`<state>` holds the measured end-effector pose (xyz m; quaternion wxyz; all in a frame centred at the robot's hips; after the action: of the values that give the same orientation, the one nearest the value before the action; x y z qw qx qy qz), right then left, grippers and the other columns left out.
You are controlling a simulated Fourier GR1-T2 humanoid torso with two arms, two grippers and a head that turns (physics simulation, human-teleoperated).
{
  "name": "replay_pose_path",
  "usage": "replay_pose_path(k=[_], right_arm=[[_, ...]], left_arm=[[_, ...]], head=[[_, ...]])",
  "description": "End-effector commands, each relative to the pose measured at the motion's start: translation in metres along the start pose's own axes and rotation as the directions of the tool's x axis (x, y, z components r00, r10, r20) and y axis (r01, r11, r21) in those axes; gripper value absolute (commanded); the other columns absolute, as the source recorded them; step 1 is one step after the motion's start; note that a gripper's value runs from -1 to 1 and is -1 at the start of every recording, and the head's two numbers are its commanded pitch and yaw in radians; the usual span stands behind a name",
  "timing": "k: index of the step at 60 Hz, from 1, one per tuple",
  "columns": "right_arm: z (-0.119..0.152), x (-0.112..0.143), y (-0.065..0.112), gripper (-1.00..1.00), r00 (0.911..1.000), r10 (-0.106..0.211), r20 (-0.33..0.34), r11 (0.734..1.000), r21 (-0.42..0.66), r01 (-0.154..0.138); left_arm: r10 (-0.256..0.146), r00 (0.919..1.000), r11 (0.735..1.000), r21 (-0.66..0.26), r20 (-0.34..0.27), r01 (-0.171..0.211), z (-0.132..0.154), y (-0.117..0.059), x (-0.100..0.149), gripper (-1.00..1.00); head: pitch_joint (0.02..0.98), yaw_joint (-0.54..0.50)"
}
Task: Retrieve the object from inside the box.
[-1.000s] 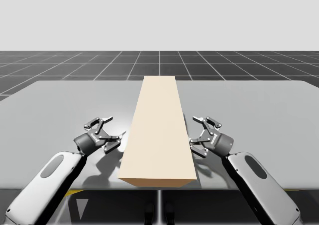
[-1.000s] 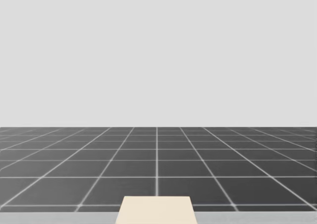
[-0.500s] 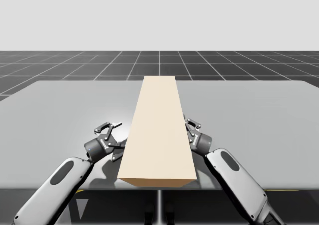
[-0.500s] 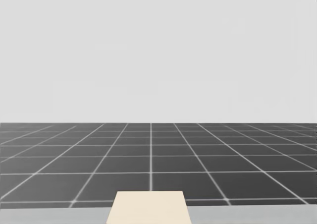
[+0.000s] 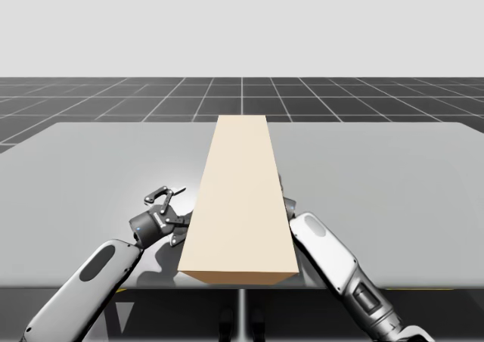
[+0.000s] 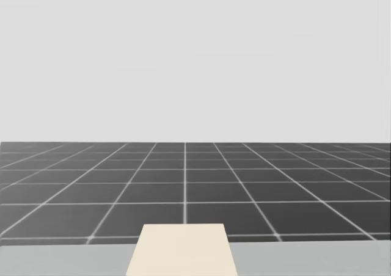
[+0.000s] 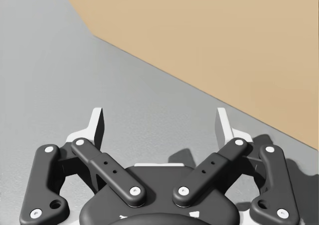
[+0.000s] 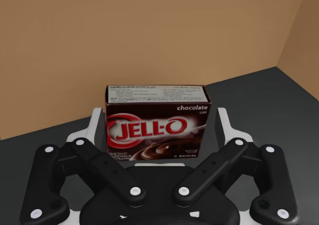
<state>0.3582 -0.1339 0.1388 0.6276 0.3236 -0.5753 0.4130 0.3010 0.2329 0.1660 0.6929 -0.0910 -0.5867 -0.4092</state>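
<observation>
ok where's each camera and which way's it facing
High view: above the table, looking down on the tan box; left arm, right arm.
Head view: my head, facing the tan box's far end and floor.
Left wrist view: left hand, facing the tan box's wall; left gripper.
Right wrist view: right hand, inside the tan box, facing a small brown box; right gripper.
Shared: all show the tan box.

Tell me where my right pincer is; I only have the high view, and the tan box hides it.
Observer: The right pincer is inside the tan box, with a small dark brown box upright between its fingers.
Operator: Gripped?
Observer: Not yet; the fingers stand open, seemingly just clear of its sides.
Operator: Anything in the left one?
Observer: No; the left pincer is open over bare table, the tan box's outer wall ahead of it.
</observation>
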Motion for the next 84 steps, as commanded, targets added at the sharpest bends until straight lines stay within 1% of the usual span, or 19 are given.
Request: replay_pose_path(k=[1, 19, 27, 28, 30, 31, 32, 33, 36, 41, 47, 49, 53, 55, 57, 60, 69, 73, 84], right_arm=[[-0.022, -0.006, 0.004, -1.00, 0.9998, -0.010, -0.014, 0.999, 0.037, 0.011], [-0.043, -0.018, -0.011, -1.00, 0.9952, -0.061, -0.076, 0.998, -0.003, 0.061], [-0.050, -0.028, -0.014, -1.00, 0.9871, -0.050, -0.152, 0.998, -0.041, 0.044], [-0.051, -0.030, -0.015, -0.83, 0.9840, -0.037, -0.174, 0.997, -0.074, 0.024], [-0.051, -0.031, -0.015, -0.38, 0.9841, -0.037, -0.174, 0.994, -0.103, 0.019], [-0.050, -0.031, -0.013, 0.38, 0.9864, -0.031, -0.161, 0.995, -0.098, 0.016], [-0.050, -0.031, -0.014, 0.87, 0.9867, -0.032, -0.159, 0.996, -0.091, 0.017], [-0.049, -0.031, -0.014, 0.96, 0.9856, -0.044, -0.163, 0.995, -0.096, 0.029], [-0.046, -0.031, -0.015, 1.00, 0.9864, -0.037, -0.160, 0.994, -0.112, 0.019], [-0.041, -0.027, -0.015, 1.00, 0.9851, -0.047, -0.165, 0.991, -0.128, 0.025], [-0.024, -0.020, -0.016, 1.00, 0.9860, -0.044, -0.161, 0.984, -0.175, 0.015], [-0.013, -0.018, -0.016, 1.00, 0.9857, -0.037, -0.164, 0.980, -0.199, 0.003], [0.010, -0.012, -0.015, 1.00, 0.9885, -0.036, -0.147, 0.973, -0.230, 0.002], [0.024, -0.011, -0.016, 1.00, 0.9902, -0.014, -0.139, 0.967, -0.255, -0.022], [0.036, -0.010, -0.016, 1.00, 0.9915, -0.007, -0.130, 0.962, -0.273, -0.029], [0.061, -0.007, -0.020, 1.00, 0.9929, 0.014, -0.118, 0.946, -0.319, -0.051], [0.122, -0.001, -0.036, 1.00, 0.9972, 0.022, -0.072, 0.901, -0.430, -0.051], [0.142, 0.001, -0.041, 1.00, 0.9980, 0.025, -0.059, 0.884, -0.465, -0.049], [0.179, 0.019, -0.058, 1.00, 0.9977, 0.064, -0.024, 0.824, -0.562, -0.066]], left_arm=[[-0.014, 0.9999, 1.000, 0.001, -0.004, 0.014, -0.001, -0.001, 0.000, -1.00], [-0.032, 0.9994, 0.999, -0.007, -0.009, 0.032, -0.001, -0.002, -0.001, -1.00], [-0.039, 0.9991, 0.999, -0.009, -0.014, 0.039, -0.001, -0.003, -0.001, -1.00], [-0.040, 0.9991, 0.999, -0.009, -0.014, 0.039, -0.001, -0.003, -0.001, -1.00], [-0.040, 0.9991, 0.999, -0.009, -0.015, 0.040, -0.001, -0.003, -0.001, -1.00], [-0.041, 0.9990, 0.999, -0.008, -0.016, 0.041, -0.001, -0.003, -0.001, -1.00], [-0.042, 0.9990, 0.999, -0.008, -0.016, 0.042, -0.001, -0.003, -0.001, -1.00], [-0.043, 0.9989, 0.999, -0.008, -0.017, 0.043, -0.001, -0.004, -0.001, -1.00], [-0.043, 0.9989, 0.999, -0.007, -0.018, 0.043, -0.001, -0.004, -0.001, -1.00], [-0.046, 0.9987, 0.999, -0.008, -0.021, 0.046, -0.001, -0.004, -0.002, -1.00], [-0.044, 0.9988, 0.999, -0.004, -0.021, 0.044, -0.001, -0.004, -0.002, -1.00], [-0.042, 0.9989, 0.999, -0.002, -0.021, 0.042, -0.001, -0.003, -0.002, -1.00], [-0.034, 0.9993, 0.999, 0.001, -0.017, 0.034, 0.000, -0.001, -0.001, -1.00], [-0.027, 0.9995, 1.000, 0.004, -0.012, 0.027, 0.001, 0.000, -0.001, -1.00], [-0.026, 0.9996, 1.000, 0.005, -0.010, 0.026, 0.001, 0.000, -0.001, -1.00], [-0.022, 0.9997, 1.000, 0.008, -0.007, 0.022, 0.002, 0.002, -0.001, -1.00], [-0.017, 0.9999, 1.000, 0.012, -0.005, 0.017, 0.003, 0.004, -0.001, -1.00], [-0.016, 0.9999, 1.000, 0.013, -0.005, 0.016, 0.003, 0.005, -0.001, -1.00], [-0.014, 0.9999, 1.000, 0.014, -0.003, 0.014, 0.003, 0.005, -0.001, -1.00]], head=[[0.105, -0.04], [0.124, -0.04], [0.127, -0.04], [0.128, -0.04], [0.128, -0.04], [0.128, -0.04], [0.128, -0.04], [0.127, -0.04], [0.127, -0.04], [0.123, -0.05], [0.119, -0.05], [0.118, -0.05], [0.117, -0.05], [0.116, -0.05], [0.114, -0.05], [0.113, -0.05], [0.114, -0.04], [0.114, -0.04], [0.113, -0.04]])
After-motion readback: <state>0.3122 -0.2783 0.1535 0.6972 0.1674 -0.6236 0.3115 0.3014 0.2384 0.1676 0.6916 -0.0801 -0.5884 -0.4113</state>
